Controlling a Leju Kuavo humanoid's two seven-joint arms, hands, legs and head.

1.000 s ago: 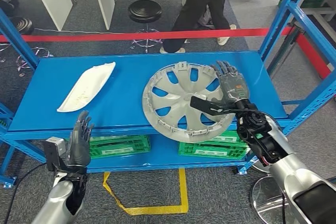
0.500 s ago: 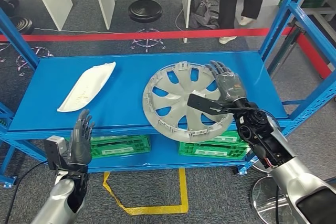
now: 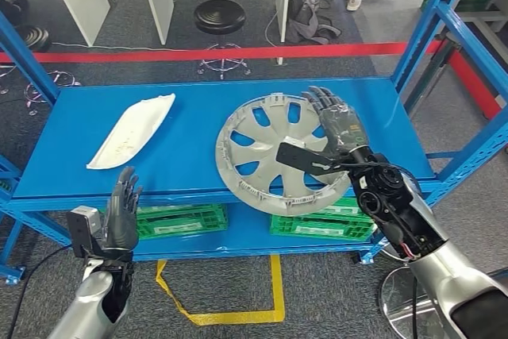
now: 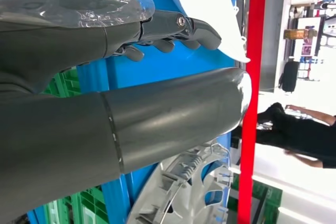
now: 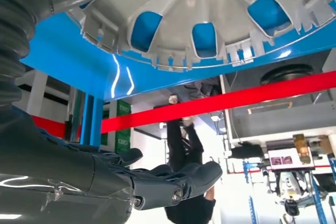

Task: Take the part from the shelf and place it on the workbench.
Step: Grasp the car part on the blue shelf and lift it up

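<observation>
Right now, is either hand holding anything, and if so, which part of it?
Nothing is held. The right hand is open over the right edge of the hubcap, fingers and thumb spread. The left hand is open, in front of the shelf.

Both arms [image 3: 455, 279] are silver-shelled, ending in dark grey many-fingered hands, the left hand [image 3: 121, 213] and the right hand [image 3: 340, 129], each partly wrapped in clear glossy film. Beside the left hand sits a small grey box-shaped wrist camera [image 3: 81, 229] with a black cable [image 3: 27, 275]. Behind the right hand, the wrist shows black round joint housings [image 3: 383, 188] with thin black and red wires.
</observation>
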